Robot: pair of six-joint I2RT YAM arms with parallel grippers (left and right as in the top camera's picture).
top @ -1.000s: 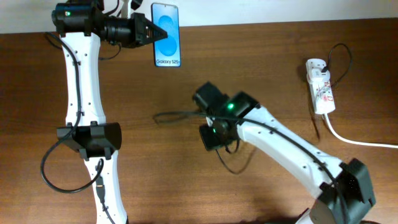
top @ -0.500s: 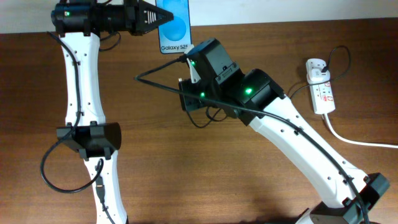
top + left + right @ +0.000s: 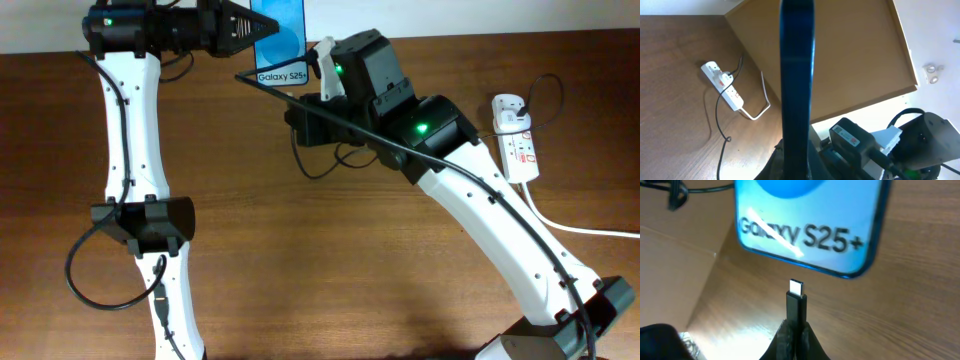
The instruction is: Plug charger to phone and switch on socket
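My left gripper [image 3: 240, 28] is shut on the phone [image 3: 283, 45] and holds it up above the table's back edge, with its blue "Galaxy S25+" screen showing. In the left wrist view the phone [image 3: 796, 75] is seen edge-on between the jaws [image 3: 796, 167]. My right gripper [image 3: 318, 68] is shut on the charger's black connector [image 3: 796, 302]. Its metal tip points at the phone's lower edge [image 3: 810, 230] with a small gap. The thin black cable [image 3: 330, 118] trails back across the table. The white socket [image 3: 515, 135] lies at the right, and also shows in the left wrist view [image 3: 722, 85].
The socket's thick white cord [image 3: 580, 228] runs off to the right. A loose loop of black cable [image 3: 325, 168] hangs under the right arm. The wall edge runs along the back of the wooden table [image 3: 300, 280].
My right gripper has risen from mid-table and moved back-left with the connector, up to the phone's lower edge. My left gripper has shifted the phone slightly right and up.
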